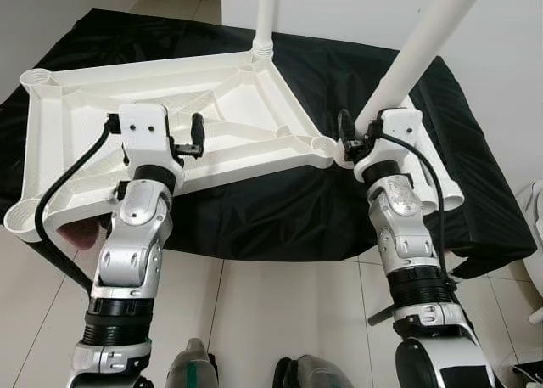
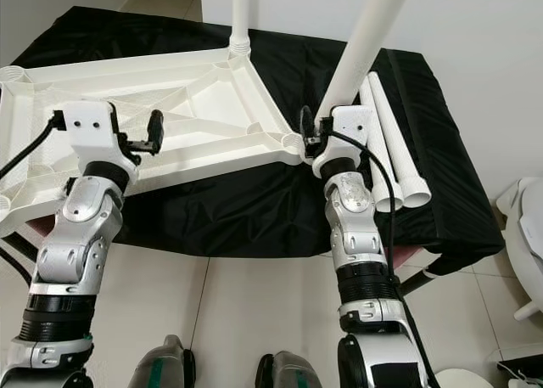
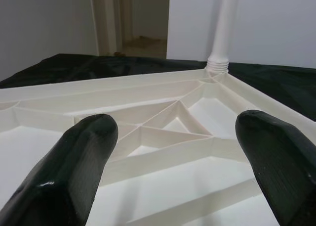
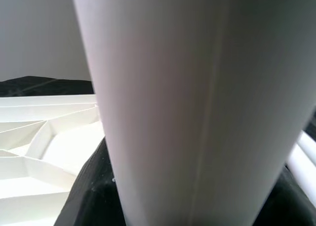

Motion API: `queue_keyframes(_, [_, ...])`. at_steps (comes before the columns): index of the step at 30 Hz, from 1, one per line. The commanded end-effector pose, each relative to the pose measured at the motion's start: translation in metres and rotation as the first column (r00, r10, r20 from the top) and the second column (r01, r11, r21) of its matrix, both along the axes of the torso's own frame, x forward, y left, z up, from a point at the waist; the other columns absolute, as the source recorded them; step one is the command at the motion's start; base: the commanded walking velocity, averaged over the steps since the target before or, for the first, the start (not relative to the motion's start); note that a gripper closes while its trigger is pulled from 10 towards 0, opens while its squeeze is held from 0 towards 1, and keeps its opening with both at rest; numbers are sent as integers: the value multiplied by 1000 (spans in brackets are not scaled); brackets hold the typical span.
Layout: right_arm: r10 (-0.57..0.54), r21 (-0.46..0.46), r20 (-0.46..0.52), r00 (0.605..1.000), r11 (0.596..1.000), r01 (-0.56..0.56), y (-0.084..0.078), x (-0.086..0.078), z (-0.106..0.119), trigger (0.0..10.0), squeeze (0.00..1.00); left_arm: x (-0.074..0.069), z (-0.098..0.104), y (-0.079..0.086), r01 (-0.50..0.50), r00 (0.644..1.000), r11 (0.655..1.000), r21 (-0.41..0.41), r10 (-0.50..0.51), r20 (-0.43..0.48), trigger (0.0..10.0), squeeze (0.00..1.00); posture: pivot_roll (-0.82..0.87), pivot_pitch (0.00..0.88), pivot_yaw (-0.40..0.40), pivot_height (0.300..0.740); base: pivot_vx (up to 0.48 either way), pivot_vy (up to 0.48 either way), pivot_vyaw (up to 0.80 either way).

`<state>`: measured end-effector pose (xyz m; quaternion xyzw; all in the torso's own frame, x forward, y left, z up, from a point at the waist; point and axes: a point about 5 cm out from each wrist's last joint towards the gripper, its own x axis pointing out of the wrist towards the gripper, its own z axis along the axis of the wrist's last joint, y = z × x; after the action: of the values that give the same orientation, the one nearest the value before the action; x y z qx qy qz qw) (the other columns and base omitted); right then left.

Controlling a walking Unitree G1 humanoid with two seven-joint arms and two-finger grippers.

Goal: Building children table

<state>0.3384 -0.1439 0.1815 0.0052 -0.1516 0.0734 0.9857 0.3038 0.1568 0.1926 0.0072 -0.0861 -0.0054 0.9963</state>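
A white ribbed top (image 1: 170, 133) lies upside down on a surface draped in black cloth (image 1: 254, 210), its underside ribs facing up. 1 leg (image 1: 265, 14) already stands upright in the far corner socket, threaded collar at its base.

The left arm reaches forward from the lower left, elbow bent, wrist raised over the near half of the top. The left gripper (image 1: 197, 137) hovers above the ribs with its fingers (image 3: 79, 161) spread apart, holding nothing; in the left wrist view both black tips frame the triangular ribbing and the standing leg beyond.

The right arm rises from the lower right, forearm nearly vertical, wrist angled toward the top's near right corner. The right gripper (image 1: 349, 133) is clamped on a second leg (image 1: 416, 48), which leans up and to the right, its lower end at the corner socket (image 1: 327, 146); whether it is seated there cannot be told. In the right wrist view the leg's white shaft sits right against the camera.

2 more legs (image 2: 390, 142) lie side by side on the cloth just right of the right wrist. The floor (image 1: 280, 312) below is pale tile
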Motion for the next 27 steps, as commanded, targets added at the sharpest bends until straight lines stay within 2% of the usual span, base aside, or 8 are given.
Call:
queue_keyframes(1, [2, 3, 14, 1000, 1000, -2, -1, -2, 1, 10000, 0, -2, 2, 2, -7, 1000, 1000, -2, 8, 13, 10000, 0, 48, 0, -52, 740, 0, 0, 0])
queue_keyframes(4, [11, -3, 8, 1000, 1000, -10, 0, -4, -2, 10000, 0, -4, 1, 6, -5, 1000, 1000, -9, 5, 7, 10000, 0, 47, 0, -48, 740, 0, 0, 0])
queue_keyframes(17, [20, -3, 5, 1000, 1000, -20, 1, -7, -4, 10000, 0, -12, 0, 3, 13, 1000, 1000, -13, -13, 18, 10000, 0, 56, 3, -57, 740, 0, 0, 0])
queue_keyframes(27, [33, -15, 2, 999, 999, -33, 2, -7, -4, 10000, 0, -13, 3, 4, 9, 1000, 1000, -13, -8, 26, 10000, 0, 60, 0, -65, 740, 260, 0, 0])
